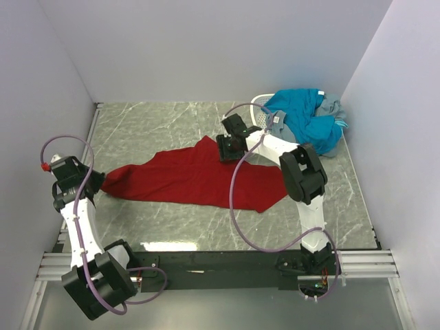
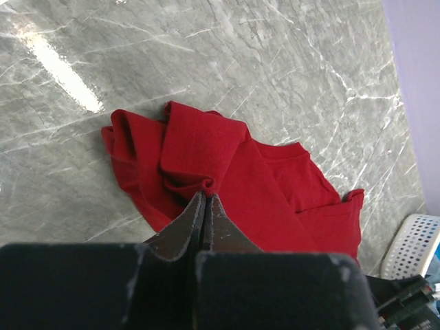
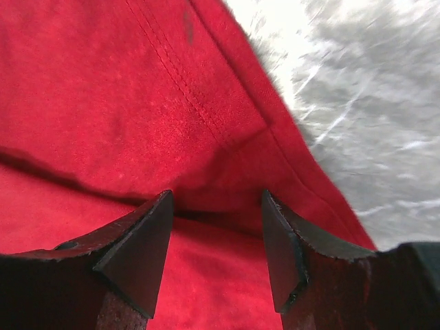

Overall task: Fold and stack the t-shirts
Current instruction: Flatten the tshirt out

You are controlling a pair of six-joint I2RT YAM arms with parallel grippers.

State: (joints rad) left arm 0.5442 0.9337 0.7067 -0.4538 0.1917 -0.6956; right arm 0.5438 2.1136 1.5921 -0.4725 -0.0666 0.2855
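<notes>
Across mid-frame overhead, the red t-shirt (image 1: 196,180) is lying rumpled, the left gripper (image 2: 206,205) pinching its left end and the right gripper (image 3: 214,206) gaping over the top hem, likely needing to close there before spreading it flat.

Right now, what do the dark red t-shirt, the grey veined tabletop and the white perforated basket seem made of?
Dark red t-shirt: soft matte knit cloth, stitched hems, creases. Grey veined tabletop: marble-look, glossy; possibly laminate. White perforated basket: likely plastic, moulded holes.
</notes>
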